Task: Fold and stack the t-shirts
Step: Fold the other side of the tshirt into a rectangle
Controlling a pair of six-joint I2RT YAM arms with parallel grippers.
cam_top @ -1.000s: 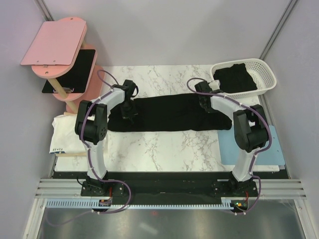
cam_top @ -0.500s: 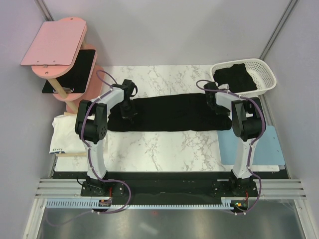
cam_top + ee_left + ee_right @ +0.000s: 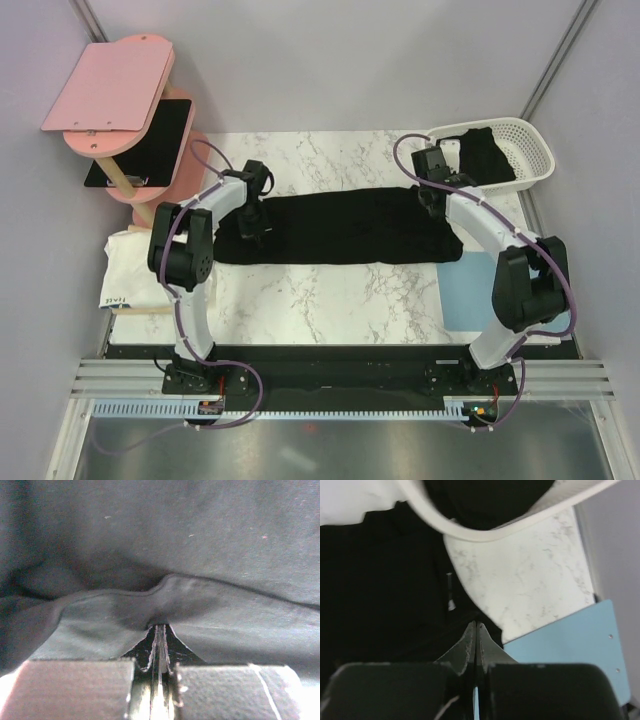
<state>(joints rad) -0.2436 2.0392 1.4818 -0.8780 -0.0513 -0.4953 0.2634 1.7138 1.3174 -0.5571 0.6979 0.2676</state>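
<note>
Table (image 3: 330, 295): one black t-shirt (image 3: 345, 225) lies flat across the middle, long axis left to right. The left gripper (image 3: 252, 228) sits on the shirt's left end, jaws closed with a ridge of the black cloth pinched between them. The right gripper (image 3: 432, 203) is at the shirt's far right corner, fingertips pressed together; whether cloth is caught between them cannot be told.

Open marble: a wide strip before the shirt's near edge, a narrower strip behind its far edge.

Right side: one white basket (image 3: 535, 160) holding one dark garment (image 3: 490, 155); one blue board (image 3: 480, 295) just beside the shirt's near right corner.

Left edge: one folded white t-shirt (image 3: 135, 265); one pink stand (image 3: 110, 85) behind it.
</note>
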